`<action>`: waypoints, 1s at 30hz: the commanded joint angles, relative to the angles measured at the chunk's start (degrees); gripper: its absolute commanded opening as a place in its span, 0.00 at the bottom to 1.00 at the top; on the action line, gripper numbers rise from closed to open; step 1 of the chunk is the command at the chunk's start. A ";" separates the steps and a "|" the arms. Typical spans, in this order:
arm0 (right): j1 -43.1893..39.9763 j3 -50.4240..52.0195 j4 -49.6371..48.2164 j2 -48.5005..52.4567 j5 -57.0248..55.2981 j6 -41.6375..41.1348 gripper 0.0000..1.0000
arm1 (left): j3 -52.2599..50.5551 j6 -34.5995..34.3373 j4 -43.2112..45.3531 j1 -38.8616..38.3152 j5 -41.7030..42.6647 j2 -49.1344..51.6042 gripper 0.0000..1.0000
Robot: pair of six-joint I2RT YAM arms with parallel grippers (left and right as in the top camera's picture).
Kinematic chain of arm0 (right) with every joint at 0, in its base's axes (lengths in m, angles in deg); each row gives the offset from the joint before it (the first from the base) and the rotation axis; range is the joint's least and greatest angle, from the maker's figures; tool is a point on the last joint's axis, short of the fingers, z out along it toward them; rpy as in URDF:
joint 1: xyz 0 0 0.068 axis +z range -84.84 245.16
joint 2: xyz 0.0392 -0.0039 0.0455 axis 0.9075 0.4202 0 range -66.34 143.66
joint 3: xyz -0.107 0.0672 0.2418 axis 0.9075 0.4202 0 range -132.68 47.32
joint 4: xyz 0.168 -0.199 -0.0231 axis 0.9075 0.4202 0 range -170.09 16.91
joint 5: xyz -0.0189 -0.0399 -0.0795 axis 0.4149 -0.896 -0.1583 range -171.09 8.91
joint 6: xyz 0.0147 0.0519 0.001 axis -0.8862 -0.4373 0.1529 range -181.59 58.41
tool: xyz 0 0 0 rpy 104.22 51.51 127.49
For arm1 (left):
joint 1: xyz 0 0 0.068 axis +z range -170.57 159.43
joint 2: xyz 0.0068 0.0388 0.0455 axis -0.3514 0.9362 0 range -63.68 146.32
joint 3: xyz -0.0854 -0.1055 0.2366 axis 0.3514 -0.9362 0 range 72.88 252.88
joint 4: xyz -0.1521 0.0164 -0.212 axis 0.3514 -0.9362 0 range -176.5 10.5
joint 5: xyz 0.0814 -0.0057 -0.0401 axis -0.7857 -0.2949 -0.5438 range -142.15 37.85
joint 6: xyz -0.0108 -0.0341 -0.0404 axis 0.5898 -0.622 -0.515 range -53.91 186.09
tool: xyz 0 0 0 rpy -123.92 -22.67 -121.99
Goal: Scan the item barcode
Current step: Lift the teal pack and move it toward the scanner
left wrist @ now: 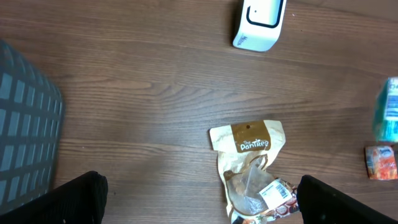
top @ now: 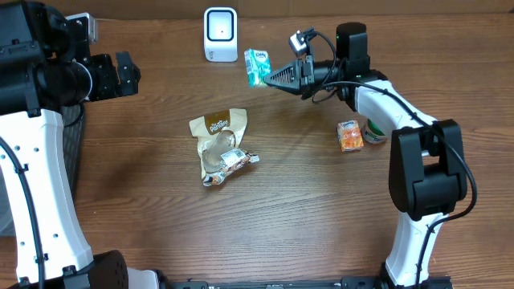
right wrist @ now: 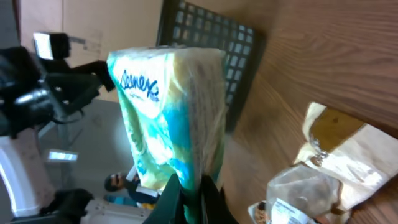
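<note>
My right gripper [top: 271, 76] is shut on a teal and white tissue pack [top: 257, 67] and holds it in the air, just right of the white scanner [top: 220, 34] at the back of the table. In the right wrist view the two fingers [right wrist: 175, 200] pinch the pack's [right wrist: 168, 106] lower edge. A barcode shows on the pack. My left gripper [top: 128, 74] hangs open at the far left with nothing between its fingers [left wrist: 74, 199]. The left wrist view shows the scanner [left wrist: 260, 23] at the top and the pack [left wrist: 388, 112] at the right edge.
A beige and clear snack bag [top: 218, 144] with a white barcode label [left wrist: 275, 193] lies mid-table. An orange packet [top: 349, 135] and a small round white item [top: 374, 132] lie by the right arm. A dark mesh basket [left wrist: 28, 137] stands at the left.
</note>
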 commanded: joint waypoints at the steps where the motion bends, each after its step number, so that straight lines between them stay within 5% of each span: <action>1: 0.24 -0.94 -8.22 -0.20 4.24 -13.44 0.04 | 0.44 -0.76 0.02 0.24 0.48 0.11 1.00; 5: 0.26 -0.94 -22.03 -0.42 8.55 -26.71 0.04 | 0.44 -0.74 0.02 0.24 0.48 0.11 1.00; 15: 0.24 -0.94 -41.20 -4.55 9.75 -44.09 0.04 | 0.44 -0.76 0.02 0.24 0.48 0.11 1.00; 24: -1.92 -0.94 -82.66 -7.91 7.10 -79.38 0.04 | 0.44 -0.76 0.02 0.24 0.48 0.11 1.00; 30: -2.84 -0.92 -81.90 -8.26 7.23 -79.87 0.04 | 0.44 -0.76 0.02 0.24 0.48 0.11 1.00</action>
